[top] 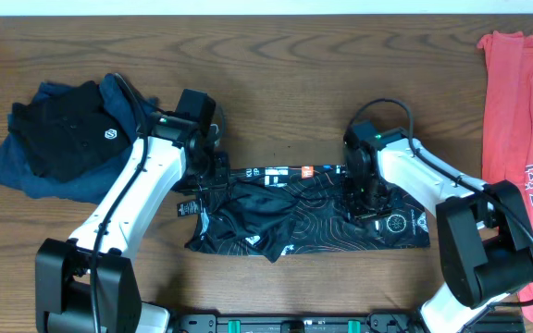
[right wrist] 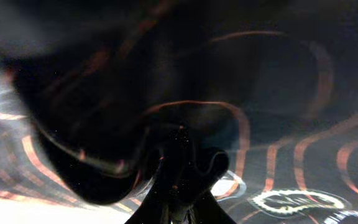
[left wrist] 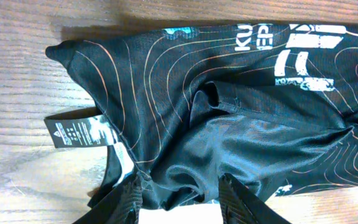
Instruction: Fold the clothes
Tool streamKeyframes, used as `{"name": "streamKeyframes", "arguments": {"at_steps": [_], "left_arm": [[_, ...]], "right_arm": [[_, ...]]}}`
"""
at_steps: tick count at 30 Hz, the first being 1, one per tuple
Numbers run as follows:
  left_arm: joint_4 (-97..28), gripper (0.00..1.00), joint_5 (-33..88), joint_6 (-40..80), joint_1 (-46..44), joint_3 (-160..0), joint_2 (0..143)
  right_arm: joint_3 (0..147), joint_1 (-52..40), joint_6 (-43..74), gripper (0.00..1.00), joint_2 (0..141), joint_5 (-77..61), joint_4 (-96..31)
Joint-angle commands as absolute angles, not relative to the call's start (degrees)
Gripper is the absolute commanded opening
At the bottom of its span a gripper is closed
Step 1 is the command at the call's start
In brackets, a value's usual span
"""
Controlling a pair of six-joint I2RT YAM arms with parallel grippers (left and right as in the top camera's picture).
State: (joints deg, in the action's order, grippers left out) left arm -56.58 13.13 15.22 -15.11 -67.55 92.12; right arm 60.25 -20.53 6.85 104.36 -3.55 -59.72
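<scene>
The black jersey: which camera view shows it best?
The overhead view: it shows the whole jersey, crumpled into a long strip. The left wrist view shows only one end, with white lettering and a tag. The right wrist view shows only dark, blurred fabric up close.

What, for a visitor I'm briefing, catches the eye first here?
A black jersey with orange contour lines lies bunched at the centre of the table, the right gripper shut on its fabric and the left gripper at its left end. A coral-red shirt lies at the right edge; a navy-and-black clothes pile sits far left.
</scene>
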Motion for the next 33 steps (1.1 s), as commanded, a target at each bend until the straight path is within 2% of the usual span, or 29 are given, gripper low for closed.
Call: {"name": "streamKeyframes", "arguments": {"at_steps": [1,11,17,22,27,29,30,31,33], "left_arm": [[-56.7,0.43,12.4,15.1,-14.8,-68.5,91.5],[-56.7,0.43,12.4,15.1,-14.8,-68.5,91.5],[-56.7,0.43,12.4,15.1,-14.8,-68.5,91.5],[-56.7,0.43,12.4,15.1,-14.8,-68.5,91.5],[-56.7,0.43,12.4,15.1,-14.8,-68.5,91.5],[-56.7,0.43,12.4,15.1,-14.8,-68.5,91.5],[-56.7,0.43,12.4,15.1,-14.8,-68.5,91.5],[-56.7,0.43,12.4,15.1,-14.8,-68.5,91.5],[-56.7,0.43,12.4,15.1,-14.8,-68.5,91.5]], "right_arm": [[59.9,-22.0,3.1,0.09,104.3,-7.9,-59.6],[59.9,-25.2,-4.6,0.12,103.7,-15.9,-61.2],[59.9,-25.1,-7.6,0.21,103.4,-18.9,-63.9],[60.4,-25.1,-4.6,0.23,101.5,-17.3,-62.6],[62.8,-25.0,4.2,0.24,94.6,-6.3,-59.0],[62.8,-24.7,8.6,0.33,91.7,-0.3,-56.4],[62.8,-24.5,10.5,0.46,90.5,1.7,-55.1],[62.8,-24.3,11.4,0.52,89.6,2.8,-53.8],[62.8,-23.9,11.8,0.54,89.0,3.0,-51.6]]}}
